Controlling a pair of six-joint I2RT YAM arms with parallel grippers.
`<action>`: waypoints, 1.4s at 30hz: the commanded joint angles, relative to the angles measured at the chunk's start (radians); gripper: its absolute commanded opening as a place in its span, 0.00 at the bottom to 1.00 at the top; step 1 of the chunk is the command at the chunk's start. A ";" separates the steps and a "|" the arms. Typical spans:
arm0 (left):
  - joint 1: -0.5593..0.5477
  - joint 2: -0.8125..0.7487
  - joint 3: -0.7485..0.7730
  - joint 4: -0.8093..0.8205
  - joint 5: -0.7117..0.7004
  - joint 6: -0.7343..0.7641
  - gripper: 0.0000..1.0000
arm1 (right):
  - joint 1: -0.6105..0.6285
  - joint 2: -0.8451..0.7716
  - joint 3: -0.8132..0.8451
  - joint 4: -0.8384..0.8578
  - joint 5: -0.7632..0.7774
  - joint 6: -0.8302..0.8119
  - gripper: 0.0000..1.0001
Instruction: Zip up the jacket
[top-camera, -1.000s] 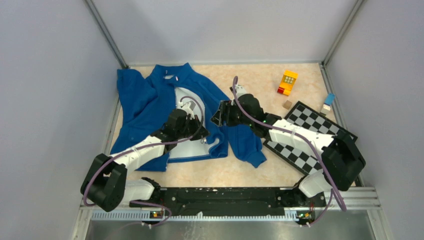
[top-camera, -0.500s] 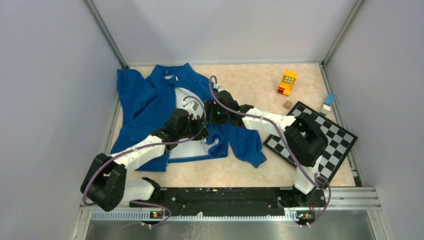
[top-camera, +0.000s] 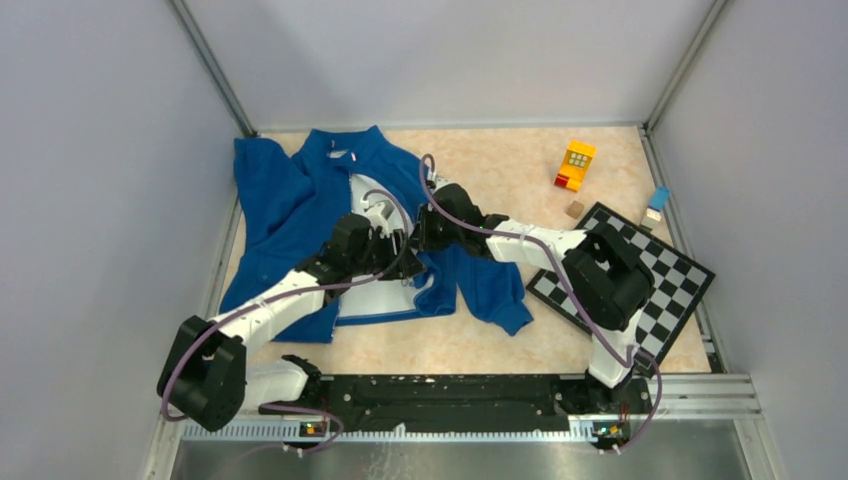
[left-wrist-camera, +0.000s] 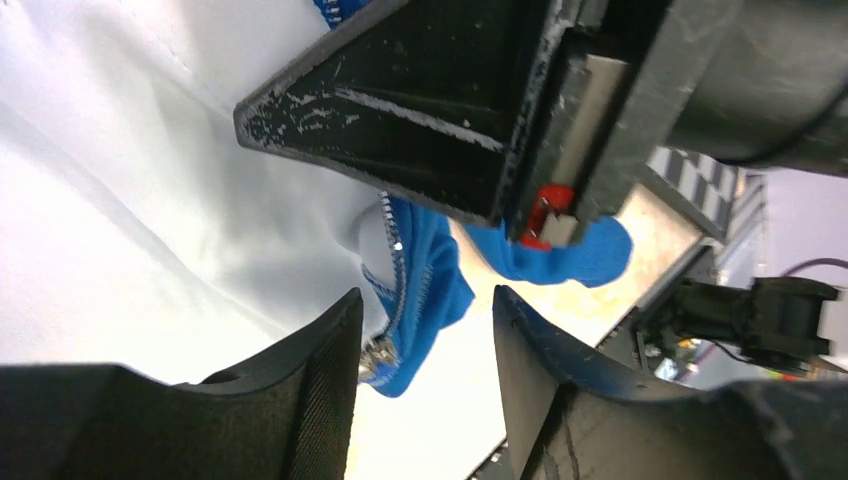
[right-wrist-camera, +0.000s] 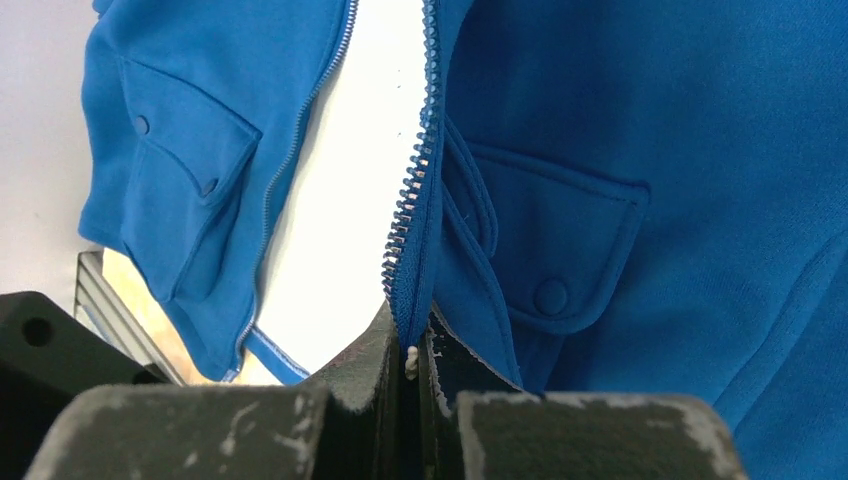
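Jacket lies spread open beneath both grippers, pale lining up. R gripper pinches one zipper edge tight, prob to steady it; L gripper stands part-open, empty, zipper teeth just beyond its tips

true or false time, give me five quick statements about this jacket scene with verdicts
1. The jacket is fully zipped. False: it lies open, with the pale lining showing.
2. The right tool is shut on the zipper edge. True.
3. The left tool is shut. False: it is open.
4. The checkerboard lies right of the jacket. True.
5. The yellow block sits on the checkerboard. False: it stands on the table, apart from it.
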 joint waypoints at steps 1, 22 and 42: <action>0.027 -0.055 -0.029 0.033 0.135 -0.022 0.57 | -0.017 -0.071 -0.036 0.146 -0.097 0.018 0.00; -0.028 -0.155 -0.003 -0.057 0.079 0.018 0.59 | -0.025 -0.065 -0.052 0.196 -0.074 0.062 0.00; -0.104 -0.285 0.047 -0.040 0.055 -0.050 0.64 | -0.060 -0.085 -0.118 0.341 -0.193 0.057 0.00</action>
